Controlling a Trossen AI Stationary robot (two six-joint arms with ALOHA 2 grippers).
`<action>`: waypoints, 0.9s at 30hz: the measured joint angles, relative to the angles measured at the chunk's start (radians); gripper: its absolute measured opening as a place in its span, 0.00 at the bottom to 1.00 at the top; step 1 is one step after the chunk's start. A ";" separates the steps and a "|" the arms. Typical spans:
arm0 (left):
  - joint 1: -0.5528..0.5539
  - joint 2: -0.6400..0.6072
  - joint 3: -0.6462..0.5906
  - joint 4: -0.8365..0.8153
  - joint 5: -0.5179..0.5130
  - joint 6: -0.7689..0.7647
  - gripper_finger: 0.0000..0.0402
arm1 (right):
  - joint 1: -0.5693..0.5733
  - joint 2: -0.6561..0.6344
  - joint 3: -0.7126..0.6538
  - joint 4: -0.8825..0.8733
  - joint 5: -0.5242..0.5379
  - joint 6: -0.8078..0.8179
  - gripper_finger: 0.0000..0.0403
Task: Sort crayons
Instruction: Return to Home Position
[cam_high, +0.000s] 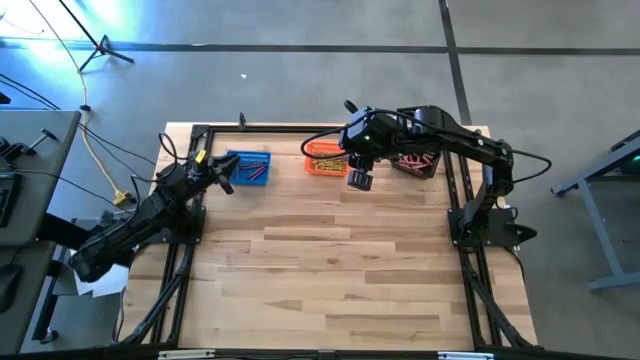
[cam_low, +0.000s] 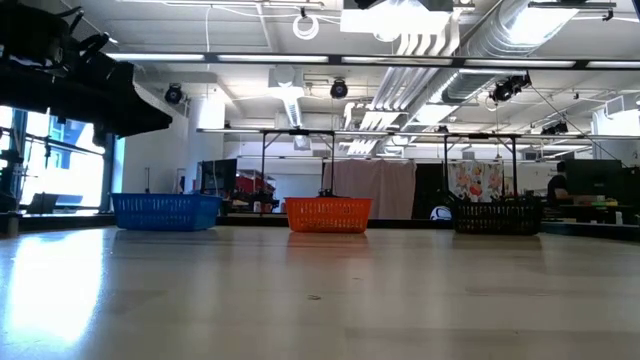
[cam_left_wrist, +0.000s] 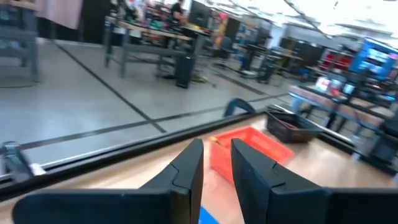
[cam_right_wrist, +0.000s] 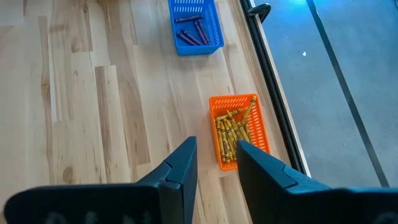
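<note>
- The left gripper (cam_left_wrist: 215, 149) hovers at the table's far left, just beside the left edge of the blue basket (cam_high: 250, 167). Its fingers stand a little apart, with nothing between them.
- The blue basket sits on the wooden table (cam_high: 330, 270) near the far edge and holds the dark purple-blue crayons (cam_right_wrist: 190, 32).
- The orange basket (cam_right_wrist: 239, 129) stands right of it, near the middle of the far edge, filled with yellow-gold crayons (cam_right_wrist: 231, 134).
- The right gripper (cam_right_wrist: 216, 146) hangs above the table just right of the orange basket. Its fingers are slightly parted and empty.
- The black basket (cam_high: 418, 161) is farthest right, partly under the right arm, with reddish-pink crayons (cam_high: 414, 160) inside.
- No crayons show on the bare tabletop.
</note>
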 joint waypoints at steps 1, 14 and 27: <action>0.017 0.000 0.000 0.000 0.000 0.000 0.18 | 0.000 0.000 0.000 0.000 0.000 0.000 0.24; 0.091 0.000 0.000 -0.002 0.000 0.000 0.18 | -0.007 0.005 0.000 0.000 -0.001 0.000 0.24; 0.091 0.000 0.000 -0.002 0.000 0.000 0.18 | -0.006 -0.113 -0.003 -0.032 -0.001 0.000 0.24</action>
